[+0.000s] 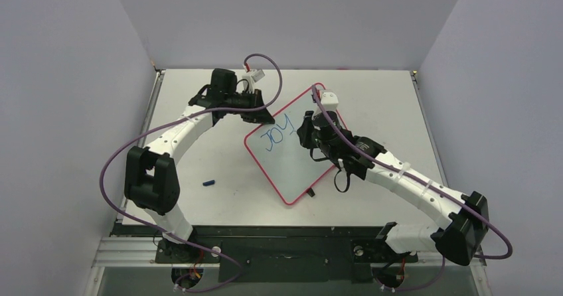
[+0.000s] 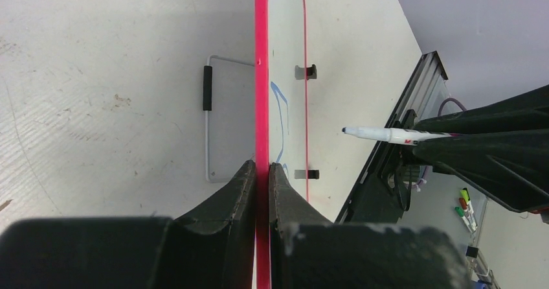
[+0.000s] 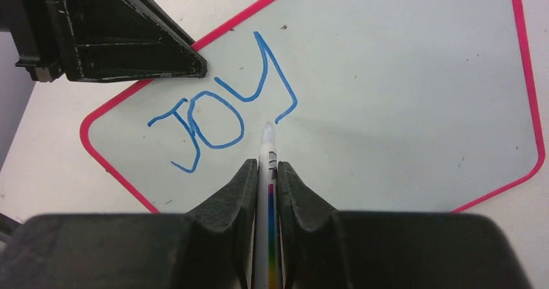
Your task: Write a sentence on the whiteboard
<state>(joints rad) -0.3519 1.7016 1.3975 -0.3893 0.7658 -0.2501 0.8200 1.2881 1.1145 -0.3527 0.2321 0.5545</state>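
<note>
whiteboard (image 1: 292,166) propped up skewed mid-table (image 1: 385,103), "JOY" (image 1: 277,137) in blue near far-left edge | left gripper (image 2: 261,169) clamped on red frame there | right gripper (image 3: 268,169) pinched on marker (image 3: 267,148), tip beside Y tail, contact unclear | small blue piece (image 1: 210,182) left of board, apart

Blue inked letters JOY (image 3: 242,127) mark the glossy white, red-pink-framed rounded whiteboard (image 1: 292,166); the slim white plastic marker (image 3: 267,154) bears a rainbow stripe; the small pen cap (image 1: 209,182) is blue.
</note>
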